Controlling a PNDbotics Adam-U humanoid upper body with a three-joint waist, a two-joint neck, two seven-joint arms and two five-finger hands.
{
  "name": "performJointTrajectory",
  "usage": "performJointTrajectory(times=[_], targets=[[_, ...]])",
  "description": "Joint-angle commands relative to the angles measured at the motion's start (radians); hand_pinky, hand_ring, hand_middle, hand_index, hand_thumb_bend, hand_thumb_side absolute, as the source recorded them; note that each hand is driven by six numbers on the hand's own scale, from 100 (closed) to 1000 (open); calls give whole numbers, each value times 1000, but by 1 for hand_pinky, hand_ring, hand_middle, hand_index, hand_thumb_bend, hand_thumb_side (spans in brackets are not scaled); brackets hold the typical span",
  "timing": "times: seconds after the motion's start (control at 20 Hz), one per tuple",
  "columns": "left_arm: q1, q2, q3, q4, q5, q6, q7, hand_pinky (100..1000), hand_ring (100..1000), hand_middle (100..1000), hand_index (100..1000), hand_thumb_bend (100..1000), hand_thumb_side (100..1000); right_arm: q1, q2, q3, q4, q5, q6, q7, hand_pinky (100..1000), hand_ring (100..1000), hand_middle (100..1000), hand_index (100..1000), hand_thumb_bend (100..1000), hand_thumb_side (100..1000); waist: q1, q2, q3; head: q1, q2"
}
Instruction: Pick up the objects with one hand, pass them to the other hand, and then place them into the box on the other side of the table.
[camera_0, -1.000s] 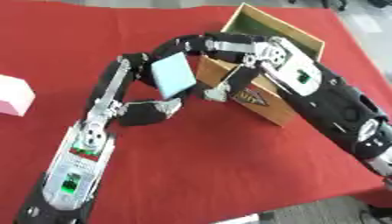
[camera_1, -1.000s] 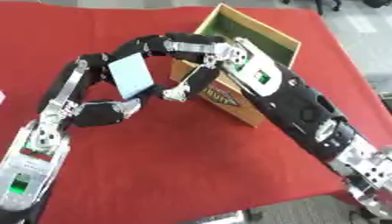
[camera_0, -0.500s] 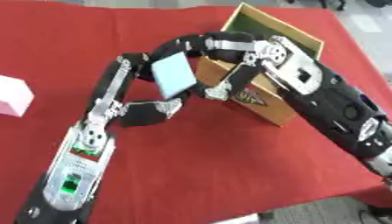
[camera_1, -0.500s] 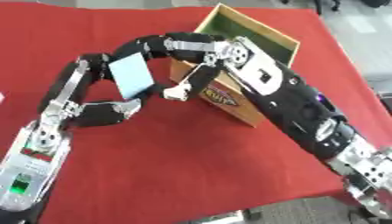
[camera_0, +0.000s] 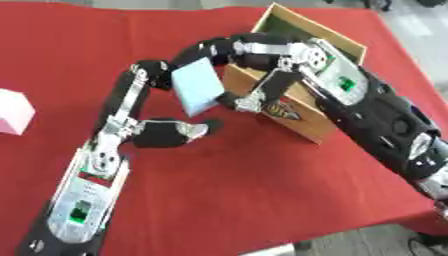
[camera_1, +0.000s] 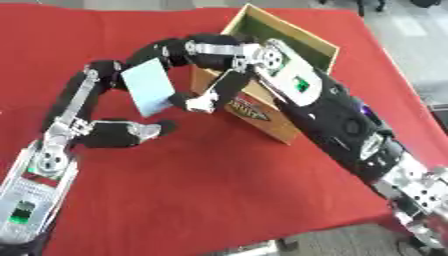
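Red cloth covers the table. Both hands meet at the pale blue cube beside the wooden box: the right hand seems clamped on it, while the left hand opens at its edge. Handover underway; next, the right hand must take it boxward.

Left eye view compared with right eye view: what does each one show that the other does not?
Only the left eye view shows a pale pink block at the left edge. I find nothing that only the right eye view shows. Both share the red table, the wooden box, and the light blue cube held up between the left hand and the right hand.
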Motion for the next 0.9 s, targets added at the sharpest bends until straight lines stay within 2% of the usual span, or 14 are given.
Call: performJointTrajectory(times=[0.05,0.5,0.9], targets=[[-9,-16,2,-6,-12,-10,4,710,617,524,782,871,169,-9,-15,-19,-23,-14,-131,144,840,908,431,506,100,198,2,-25,-4,-4,1],[-3,-16,6,4,-32,-17,6,717,628,537,800,923,219,-6,-13,-33,-21,-27,-97,144,831,899,420,492,100,198,2,-26,-5,-9,2],[6,-15,21,27,-67,18,79,713,629,542,805,943,232,-1,-15,-58,-23,-55,-65,144,828,896,415,487,100,200,4,-26,-13,-9,4]])
